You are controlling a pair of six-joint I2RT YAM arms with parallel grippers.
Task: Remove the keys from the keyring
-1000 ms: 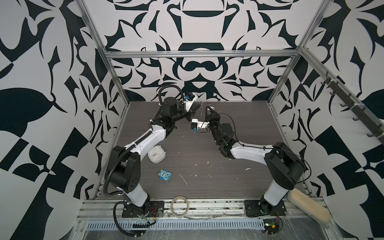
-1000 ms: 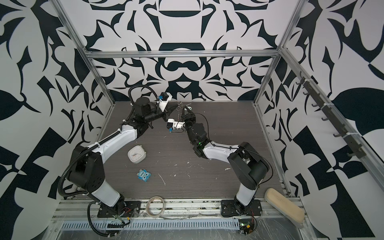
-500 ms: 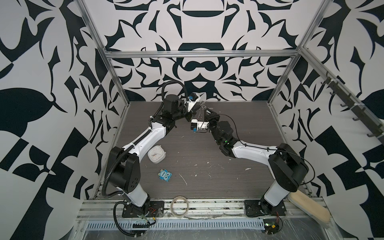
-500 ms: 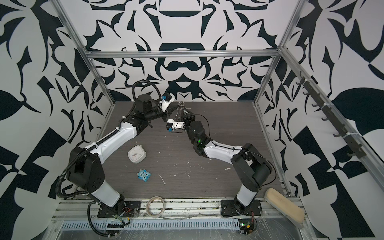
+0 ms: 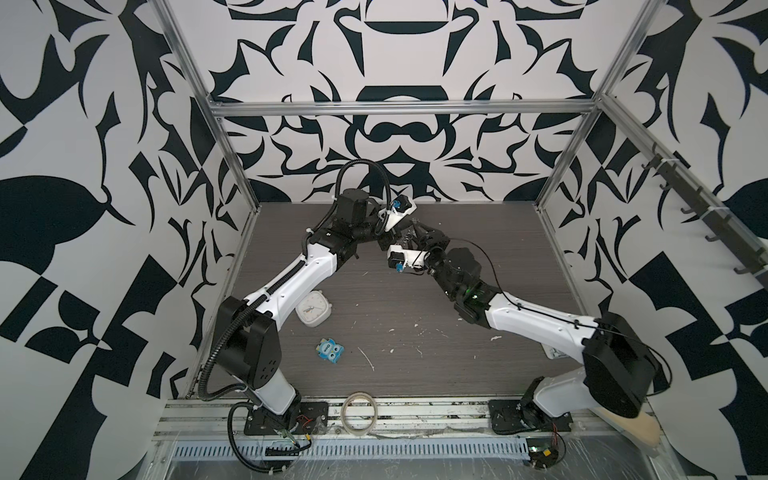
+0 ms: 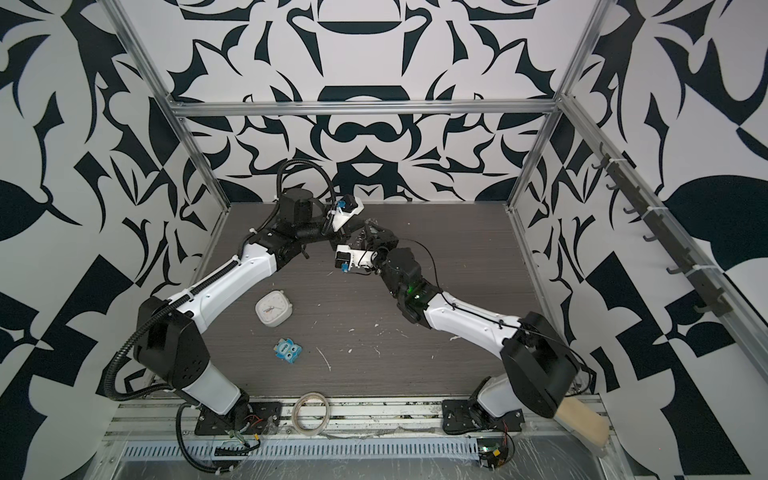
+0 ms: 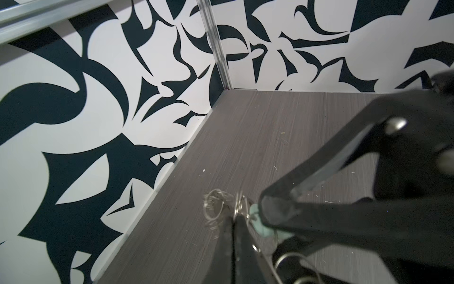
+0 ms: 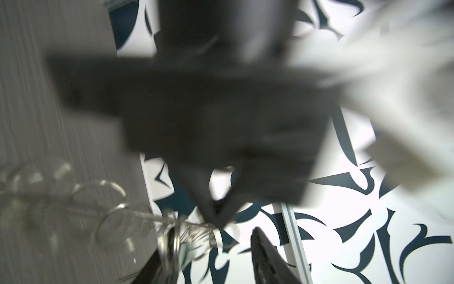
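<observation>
The keyring (image 7: pixel 217 205), a bunch of silver split rings, hangs above the table at the back middle. My left gripper (image 7: pixel 233 221) is shut on part of it. The keys show as a pale mint tag (image 7: pixel 258 216) right beside that grip. My right gripper (image 8: pixel 211 258) stands open, with the tag (image 8: pixel 186 254) and blurred keyring (image 8: pixel 108 196) lying against one finger (image 8: pixel 157 265). The other finger (image 8: pixel 265 250) stands well apart. In both top views the left gripper (image 5: pixel 401 232) (image 6: pixel 353 232) and right gripper (image 5: pixel 417 235) (image 6: pixel 374 235) meet tip to tip. The key's metal blade is too small to make out.
A white square alarm clock (image 5: pixel 313 309) lies under the left arm, with a blue toy (image 5: pixel 330 351) in front of it. A tape roll (image 5: pixel 359 413) rests on the front rail. A beige block (image 5: pixel 636 428) sits at the front right. White scraps dot the table (image 5: pixel 415 332).
My right gripper has gone from shut to open. Both grippers have shifted a little toward the front, still tip to tip. The left grip has not changed.
</observation>
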